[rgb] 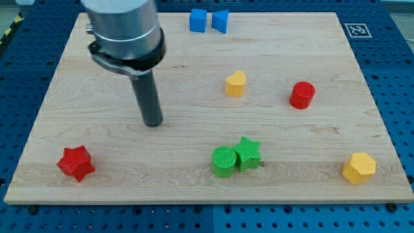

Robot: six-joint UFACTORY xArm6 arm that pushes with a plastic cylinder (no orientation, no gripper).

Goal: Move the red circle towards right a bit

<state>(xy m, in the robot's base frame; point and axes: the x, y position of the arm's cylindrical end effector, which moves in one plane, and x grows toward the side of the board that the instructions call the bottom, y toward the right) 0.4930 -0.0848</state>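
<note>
Approach step, no jaws, just my tip [152,123] left of board centre, well apart from red circle [301,95] lying toward right edge; next needs crossing past yellow block [235,84] to circle's left side

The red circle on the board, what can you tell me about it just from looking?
The red circle is a short, ridged, plastic-looking cylinder standing upright on the wooden board, right of centre. Nothing touches it: the nearest block, a yellow one, sits apart to its left. My tip is far off to the view's left.
</note>
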